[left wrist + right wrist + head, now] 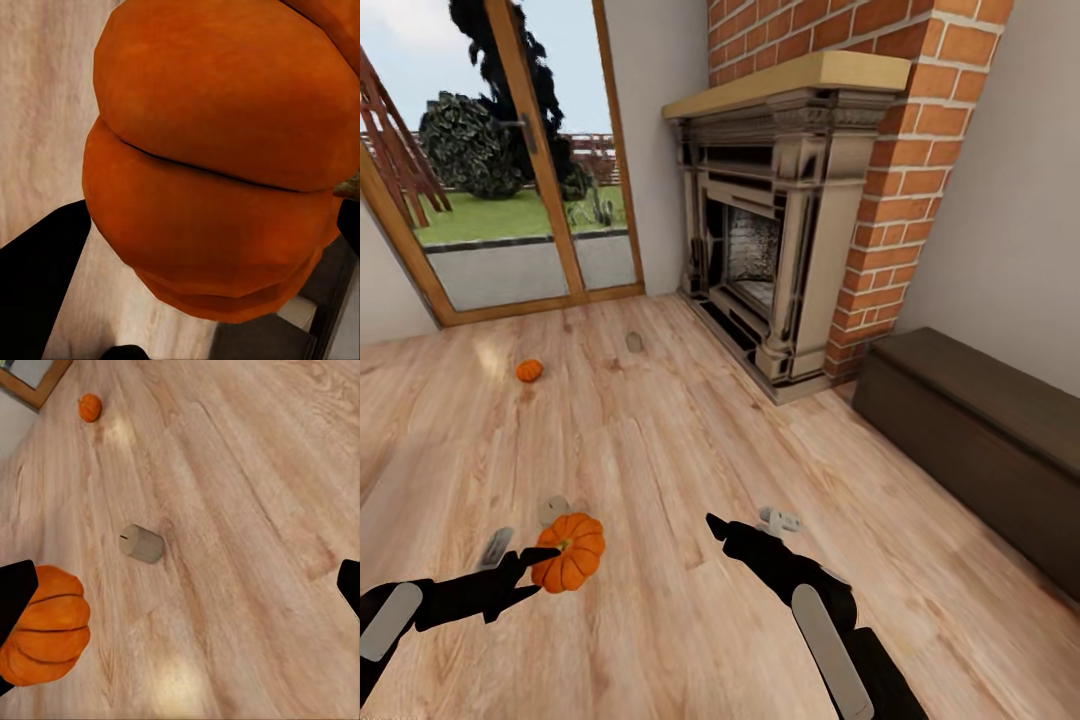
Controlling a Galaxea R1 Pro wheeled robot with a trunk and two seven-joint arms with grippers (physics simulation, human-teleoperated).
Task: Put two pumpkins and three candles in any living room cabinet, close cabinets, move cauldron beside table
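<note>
2 pumpkins show over the pale plank floor [690,620]: the near pumpkin [568,552], bright orange and deeply ribbed, is clamped in the left fingers [536,558]; the far pumpkin [529,370] sits near the glass door [510,200]. A grey candle [142,544] stands upright. The right fingers [717,528] are spread, empty. Fireplace [770,250] and dark cabinet [980,430] stand along the right wall.

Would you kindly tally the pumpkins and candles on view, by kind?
Pumpkins: 2
Candles: 2
Total: 4
</note>
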